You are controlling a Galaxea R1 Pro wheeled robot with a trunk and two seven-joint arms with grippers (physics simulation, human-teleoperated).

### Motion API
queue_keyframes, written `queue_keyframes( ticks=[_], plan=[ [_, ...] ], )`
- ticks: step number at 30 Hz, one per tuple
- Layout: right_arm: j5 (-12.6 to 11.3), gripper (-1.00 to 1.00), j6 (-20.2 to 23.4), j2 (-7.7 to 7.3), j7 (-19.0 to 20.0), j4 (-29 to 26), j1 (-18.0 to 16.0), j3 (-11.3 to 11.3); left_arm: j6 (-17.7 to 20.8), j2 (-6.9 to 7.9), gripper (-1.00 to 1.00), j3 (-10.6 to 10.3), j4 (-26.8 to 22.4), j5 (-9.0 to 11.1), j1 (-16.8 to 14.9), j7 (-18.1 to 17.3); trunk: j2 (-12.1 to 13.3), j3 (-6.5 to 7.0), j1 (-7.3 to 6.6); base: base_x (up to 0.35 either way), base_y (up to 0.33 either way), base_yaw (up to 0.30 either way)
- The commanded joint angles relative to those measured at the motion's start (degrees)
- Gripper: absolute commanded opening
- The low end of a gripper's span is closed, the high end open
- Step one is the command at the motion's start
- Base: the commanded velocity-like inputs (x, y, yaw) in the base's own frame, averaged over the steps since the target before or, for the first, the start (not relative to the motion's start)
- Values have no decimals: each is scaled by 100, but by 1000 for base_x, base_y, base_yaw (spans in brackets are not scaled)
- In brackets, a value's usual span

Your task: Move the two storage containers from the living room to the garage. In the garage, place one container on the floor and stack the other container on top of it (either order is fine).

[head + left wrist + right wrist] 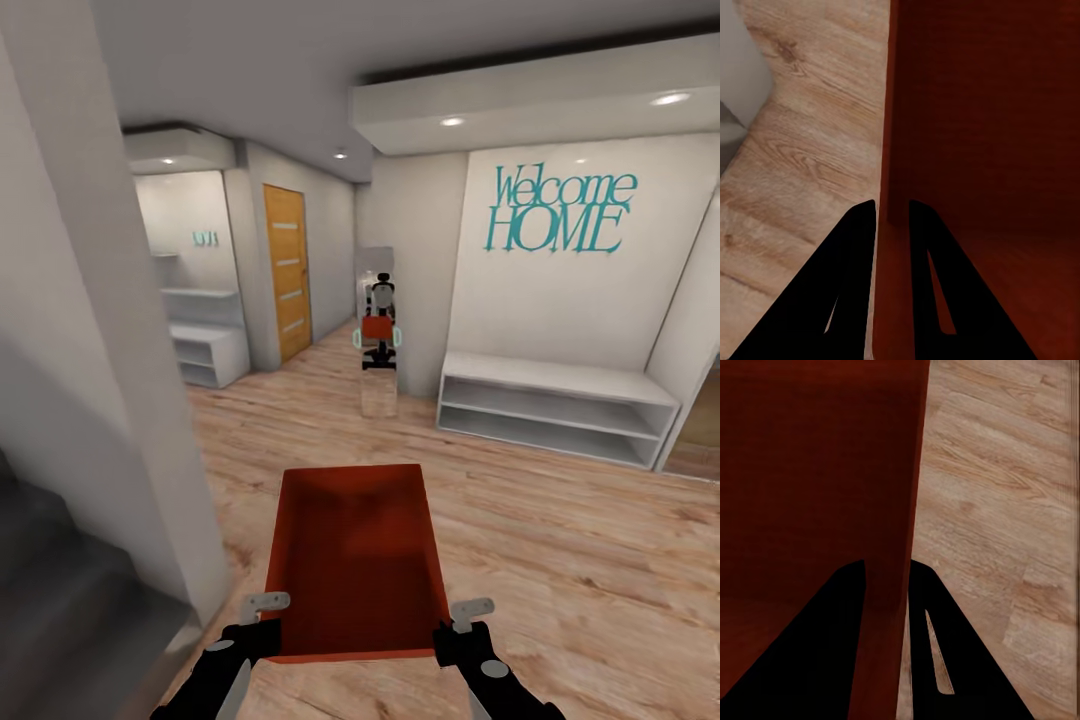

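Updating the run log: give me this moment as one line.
phase: carrying | storage container: held over wood floor | left gripper: clamps wall | right gripper: clamps opposite wall | place: hallway

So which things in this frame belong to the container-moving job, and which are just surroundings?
Job:
- storage container, carried over the wood floor
- left gripper, shut on its left wall
- right gripper, shut on its right wall

Surroundings:
- white shelf bench
- Welcome HOME lettering
- orange door
- mirror reflecting the robot

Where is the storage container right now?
In the head view the storage container is low at centre, held over light wood plank flooring between the left gripper and right gripper, each clamped on a side wall.
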Motion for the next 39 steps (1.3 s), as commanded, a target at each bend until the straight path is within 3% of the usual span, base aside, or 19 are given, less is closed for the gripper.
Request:
queue_keyframes(
  ticks=[1,39],
  plan=[
    [-102,-100,-11,188,-21,19,-10,-23,-130,-6,-100,-16,-19,-109,7,45,-4,-2,5,327,0,-260],
    [-102,-100,-11,189,-21,54,-10,-22,-121,3,-100,-12,-19,-110,7,45,-4,-2,5,327,0,-21]
  ],
)
